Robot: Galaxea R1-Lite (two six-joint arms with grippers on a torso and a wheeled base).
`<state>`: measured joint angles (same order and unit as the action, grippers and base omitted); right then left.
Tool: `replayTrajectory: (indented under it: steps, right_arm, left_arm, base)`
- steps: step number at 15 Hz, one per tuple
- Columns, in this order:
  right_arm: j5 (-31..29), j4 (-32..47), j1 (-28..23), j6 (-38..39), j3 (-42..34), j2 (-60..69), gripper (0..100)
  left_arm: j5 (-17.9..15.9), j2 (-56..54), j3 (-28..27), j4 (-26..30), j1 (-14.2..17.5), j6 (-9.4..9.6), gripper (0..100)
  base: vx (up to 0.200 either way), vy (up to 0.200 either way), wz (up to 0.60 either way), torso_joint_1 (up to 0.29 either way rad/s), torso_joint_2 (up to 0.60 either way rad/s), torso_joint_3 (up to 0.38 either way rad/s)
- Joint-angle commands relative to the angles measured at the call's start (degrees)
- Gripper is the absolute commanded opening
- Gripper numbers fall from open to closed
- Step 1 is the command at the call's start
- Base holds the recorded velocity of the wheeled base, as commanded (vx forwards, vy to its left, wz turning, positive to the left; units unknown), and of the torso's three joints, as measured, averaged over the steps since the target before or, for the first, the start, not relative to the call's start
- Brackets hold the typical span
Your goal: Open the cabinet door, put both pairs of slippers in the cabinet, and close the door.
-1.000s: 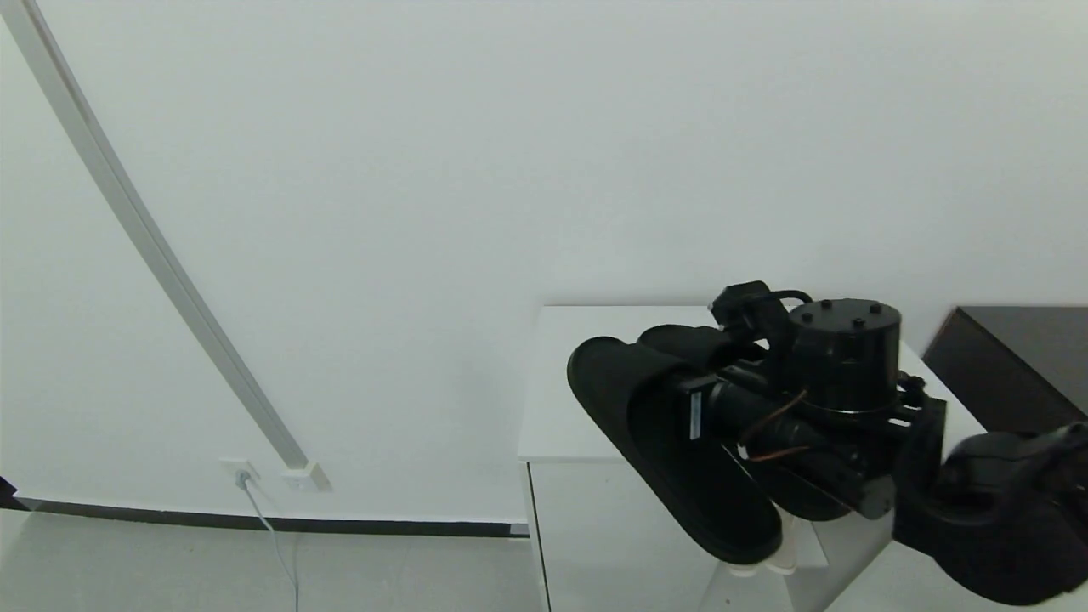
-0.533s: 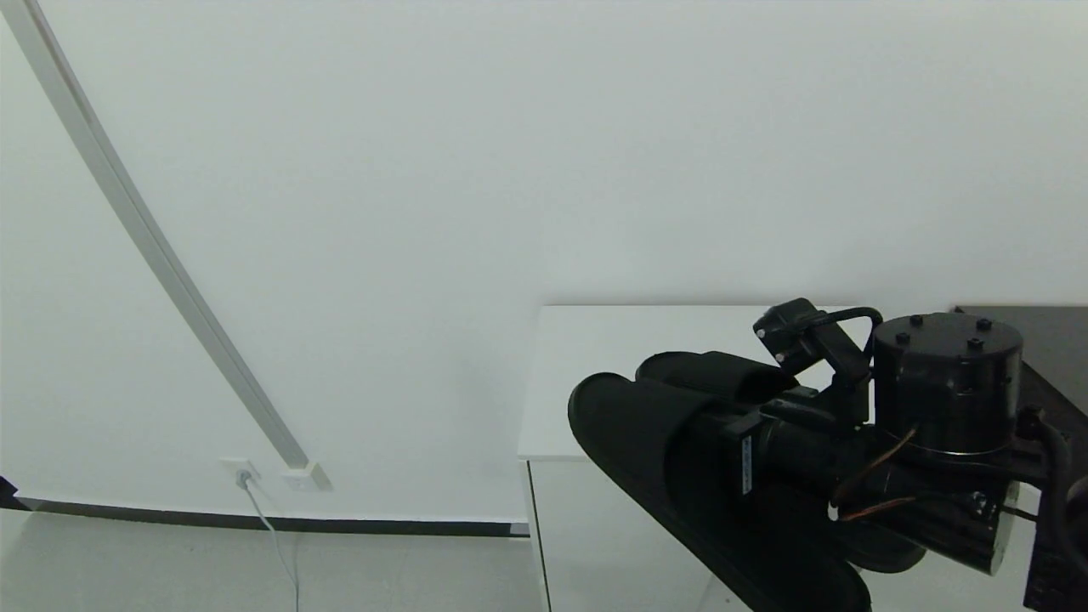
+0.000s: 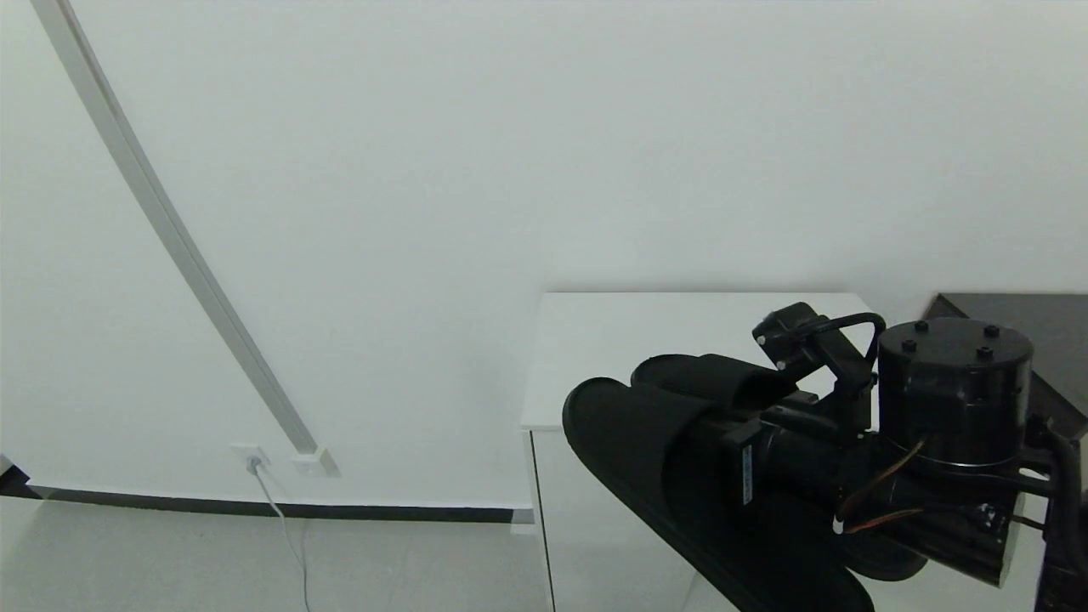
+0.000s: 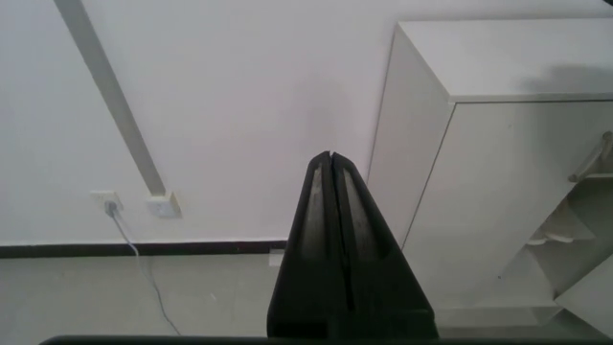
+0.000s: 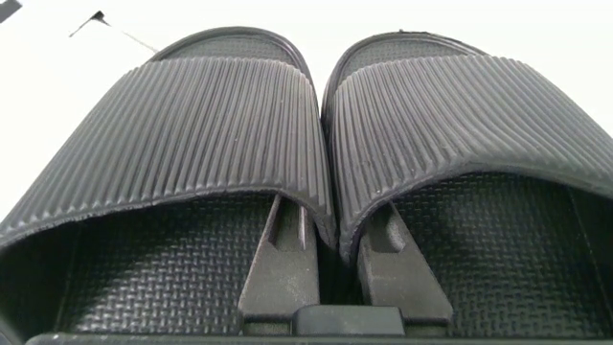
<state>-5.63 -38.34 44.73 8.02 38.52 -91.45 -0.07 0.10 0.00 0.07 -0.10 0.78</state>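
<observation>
A pair of black slippers [image 3: 646, 425] hangs in front of the white cabinet [image 3: 680, 340], toes toward the wall. My right gripper [image 5: 337, 254] is shut on the pair. One finger sits under each ribbed strap [image 5: 192, 125] and the two pinch the inner sides together. The slippers hide part of the cabinet's front in the head view. My left gripper [image 4: 330, 168] is shut with nothing in it and points at the wall to the left of the cabinet [image 4: 498, 144]. White slanted shelves [image 4: 570, 225] show at the cabinet's open front.
A grey cable duct [image 3: 170, 238] runs slantwise down the white wall to a socket [image 3: 252, 459] with a cable. A dark piece of furniture [image 3: 1045, 331] stands to the right of the cabinet. Bare floor [image 3: 255, 561] lies to its left.
My right arm has come nearer and to the right with the slippers, then held still. The head camera has shifted slightly, so the cabinet sits a little higher in the picture.
</observation>
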Motion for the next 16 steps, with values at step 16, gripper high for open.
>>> replayTrajectory:
  steps: [16]
  right_arm:
    - [-0.08,-0.33,0.45,-1.17,-0.99,-0.66,0]
  left_arm:
    - [0.07,-0.01,0.00,0.01,0.01,0.19,0]
  base:
    - [0.000,-0.050,0.00,0.000,0.00,0.000]
